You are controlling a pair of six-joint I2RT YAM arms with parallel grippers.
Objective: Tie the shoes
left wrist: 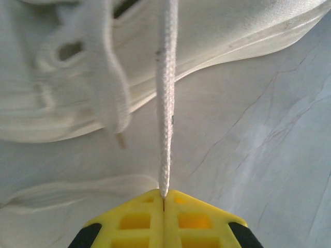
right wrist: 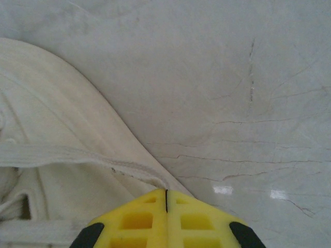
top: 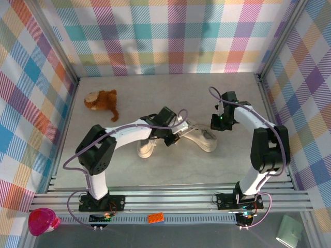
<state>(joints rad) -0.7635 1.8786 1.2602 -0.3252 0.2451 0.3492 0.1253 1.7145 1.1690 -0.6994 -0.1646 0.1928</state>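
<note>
Left wrist cam: L gripper (left wrist: 164, 199), closed, is pinching a taut lace (left wrist: 166, 103) running straight ahead to the sneaker (left wrist: 248, 31); R gripper (right wrist: 166, 192), also closed, seems to be nipping another strand (right wrist: 77, 154).

The pale grey, marble-veined tabletop (top: 155, 88) carries a brown-and-cream plush toy (top: 102, 101) lying out toward ten o'clock, well apart from the rest. Two small cream canvas sneakers rest near the centre, one sneaker (top: 146, 149) at about seven o'clock and the other sneaker (top: 203, 139) at about four. A flat white lace (left wrist: 83, 191) lies loose on the surface just beside a pale sole.
</note>
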